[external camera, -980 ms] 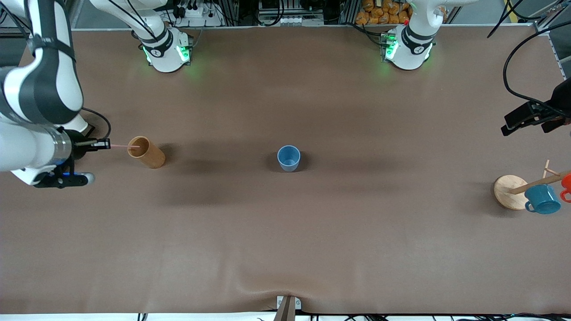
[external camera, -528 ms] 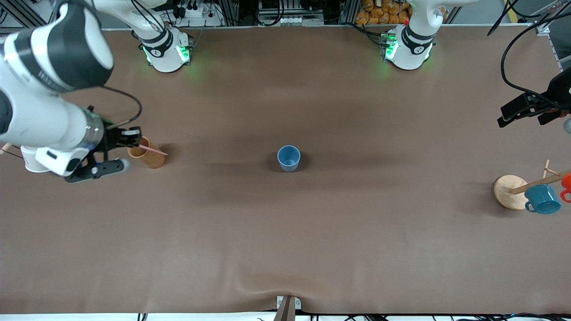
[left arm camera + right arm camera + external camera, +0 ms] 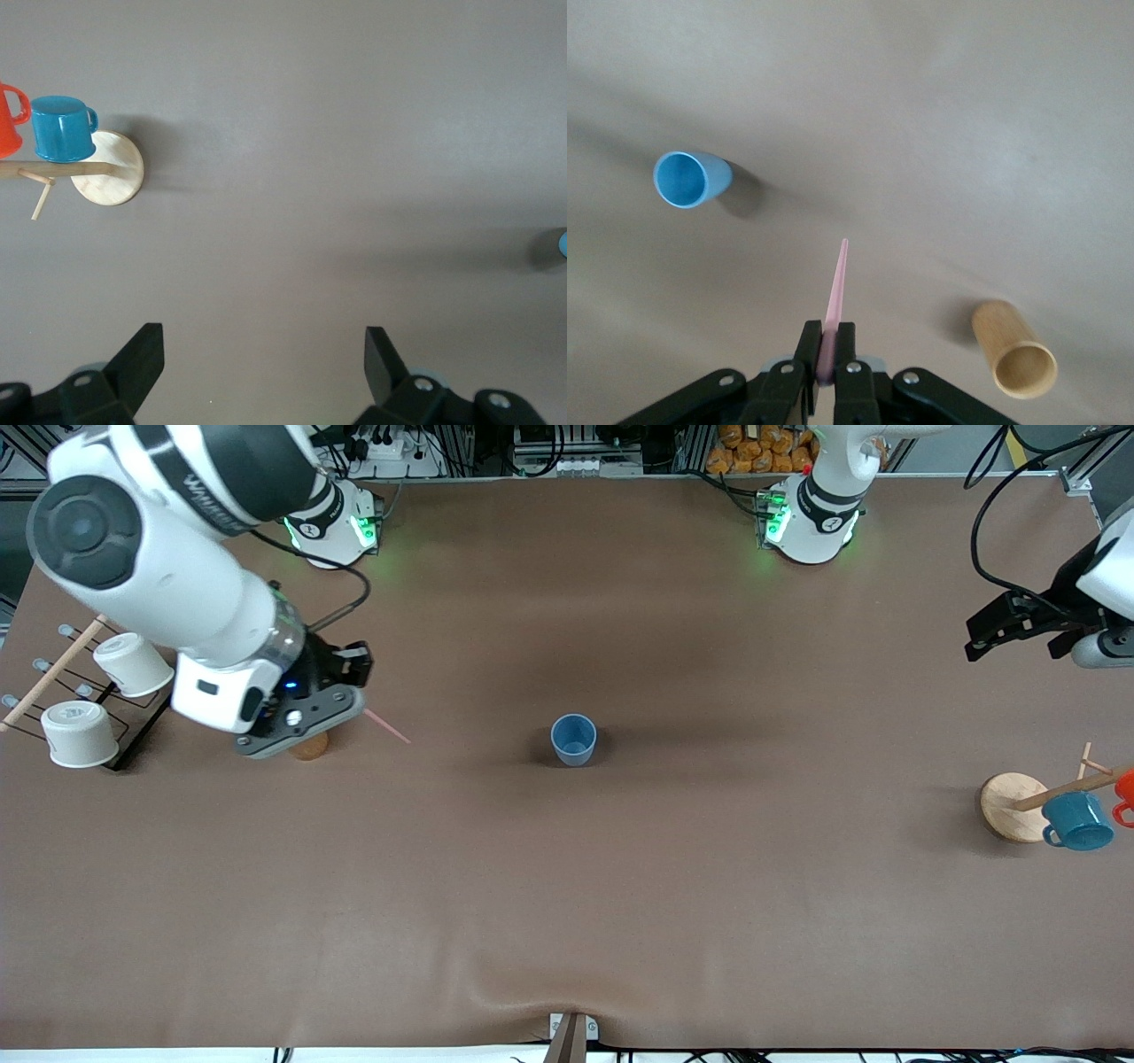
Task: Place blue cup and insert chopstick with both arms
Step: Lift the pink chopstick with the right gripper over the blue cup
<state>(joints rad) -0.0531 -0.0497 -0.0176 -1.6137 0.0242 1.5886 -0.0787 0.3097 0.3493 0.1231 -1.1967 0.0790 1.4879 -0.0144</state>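
The blue cup (image 3: 573, 740) stands upright and empty at the table's middle; it also shows in the right wrist view (image 3: 691, 180). My right gripper (image 3: 353, 684) is in the air over the table beside the cork cylinder, shut on the thick end of the pale-pink chopstick (image 3: 386, 729). In the right wrist view the right gripper (image 3: 827, 331) pinches the chopstick (image 3: 835, 288), whose tip points up the picture. My left gripper (image 3: 997, 631) waits over the left arm's end of the table, open and empty (image 3: 263, 341).
A brown cork cylinder (image 3: 309, 746) (image 3: 1014, 351) stands partly hidden under my right hand. A black rack with white cups (image 3: 81, 707) is at the right arm's end. A wooden mug tree (image 3: 1013, 806) with a teal mug (image 3: 1077, 821) and a red mug (image 3: 1125, 788) is at the left arm's end.
My right gripper pulled the chopstick out of the cork cylinder and swung with it toward the table's middle. The rack with white cups is now uncovered. My left gripper drifted slightly.
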